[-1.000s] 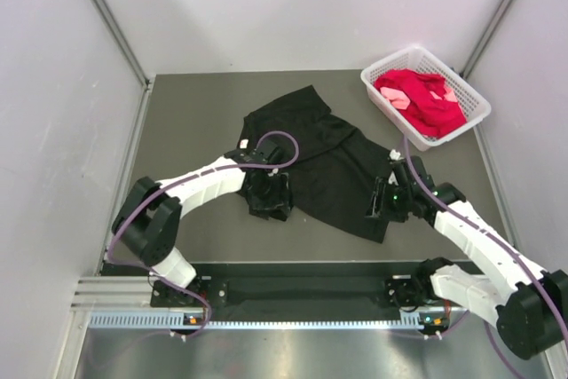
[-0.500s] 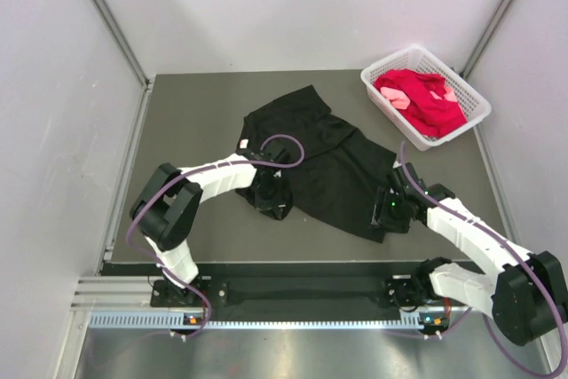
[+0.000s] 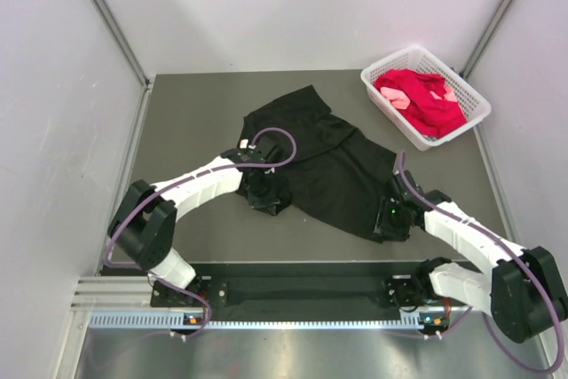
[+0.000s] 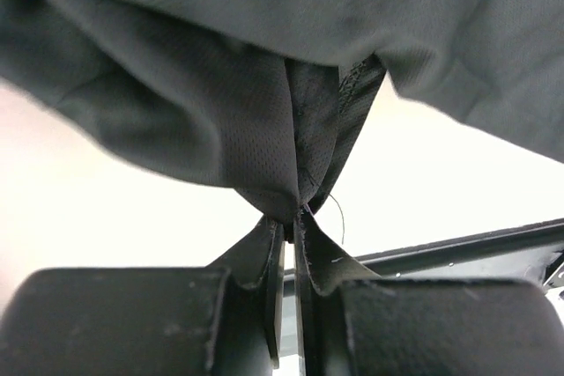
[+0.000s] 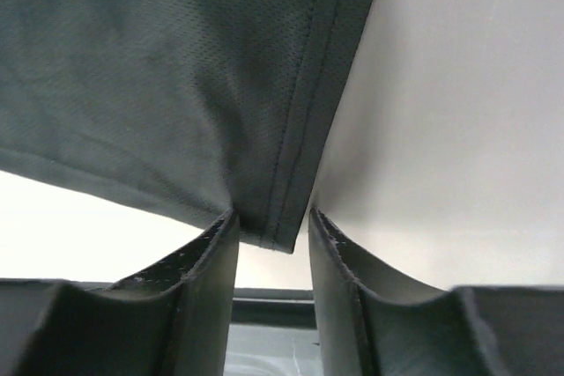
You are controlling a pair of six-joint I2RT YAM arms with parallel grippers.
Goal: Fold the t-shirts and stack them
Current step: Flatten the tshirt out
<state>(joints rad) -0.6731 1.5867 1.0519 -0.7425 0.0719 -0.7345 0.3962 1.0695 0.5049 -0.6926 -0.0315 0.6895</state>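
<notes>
Black t-shirt (image 3: 333, 161) pinched in left end effector (image 4: 289, 224)

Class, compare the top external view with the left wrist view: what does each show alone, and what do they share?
Only the top external view shows the white basket holding the red t-shirt and pink t-shirt, and the whole spread of the black t-shirt. Only the left wrist view shows the left gripper shut on a pinch of black fabric, a loose thread beside it. Both show the black t-shirt and the left gripper.

Even bright light; overexposed wrist-view backgrounds.
</notes>
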